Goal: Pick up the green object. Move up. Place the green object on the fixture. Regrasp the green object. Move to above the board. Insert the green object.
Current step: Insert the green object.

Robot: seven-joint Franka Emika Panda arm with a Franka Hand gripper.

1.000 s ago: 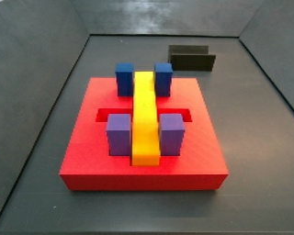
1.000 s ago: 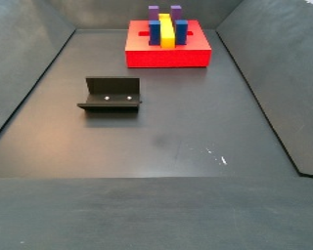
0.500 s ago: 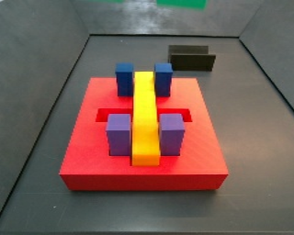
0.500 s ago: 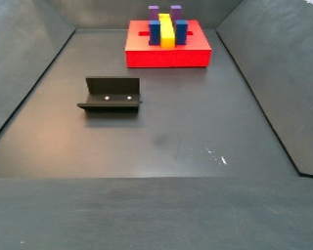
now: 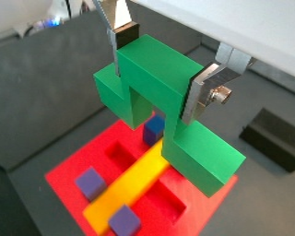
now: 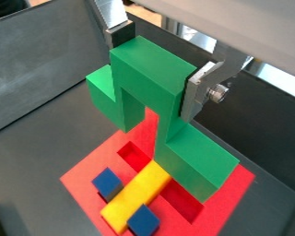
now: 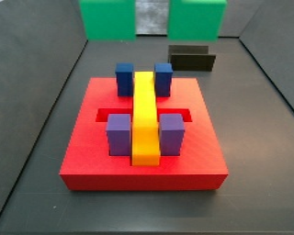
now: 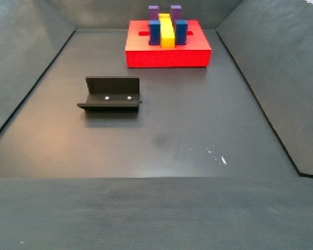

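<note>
I have the gripper [image 5: 162, 81] high over the board [image 5: 88, 159], its jaws clamped on the green object [image 5: 157, 83], one silver finger [image 6: 202, 90] pressed to each side of the bridge part. In both wrist views the piece hangs with its two legs pointing down toward the red slab. In a side view only those two legs [image 7: 110, 18] show, at the upper edge of the picture, well above the blocks.

The fixture [image 8: 112, 95] stands bare on the floor, well apart from the board, so I judge the regrasp is done and I am in the move-to-above-the-board step, close to the insertion.

On the board the yellow bar [image 7: 144, 114] runs along the middle, with blue blocks [image 7: 125, 78] at one end and purple blocks [image 7: 118, 134] at the other. The cross-shaped recess [image 7: 106, 115] is open on either side of the bar.

Next I would line the legs up so they straddle the yellow bar over those open arms, then come straight down. From here I cannot tell whether the alignment is already right.
</note>
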